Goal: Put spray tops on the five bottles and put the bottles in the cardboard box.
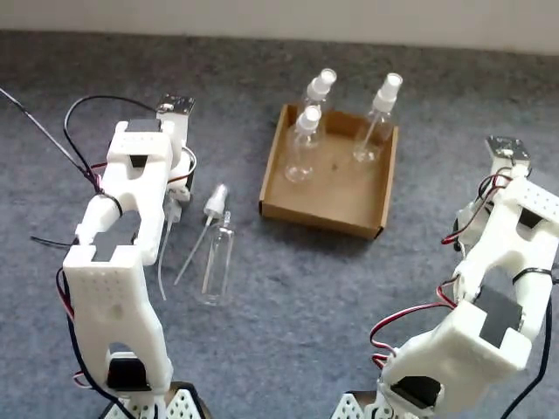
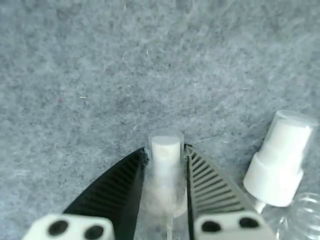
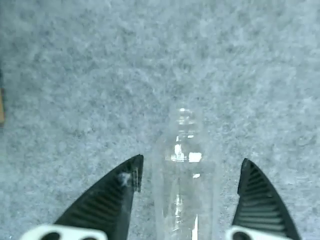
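My left gripper (image 2: 165, 150) is shut on a white spray top (image 2: 165, 155) just above the carpet; its thin dip tube (image 1: 162, 262) hangs beside the left arm (image 1: 131, 192). Close by lie a second spray top (image 2: 280, 160) (image 1: 214, 205) and a clear topless bottle (image 1: 218, 257). My right gripper (image 3: 191, 164) is open, its fingers either side of another clear topless bottle (image 3: 185, 165) lying on the carpet. The cardboard box (image 1: 371, 223) holds three upright bottles with spray tops (image 1: 306, 140) (image 1: 380, 113) (image 1: 319, 87).
Grey carpet covers the whole table. The right arm (image 1: 498, 271) stands right of the box with red and black cables around it. Black cables trail off the left arm toward the left edge. Bare carpet lies between the two arms in front of the box.
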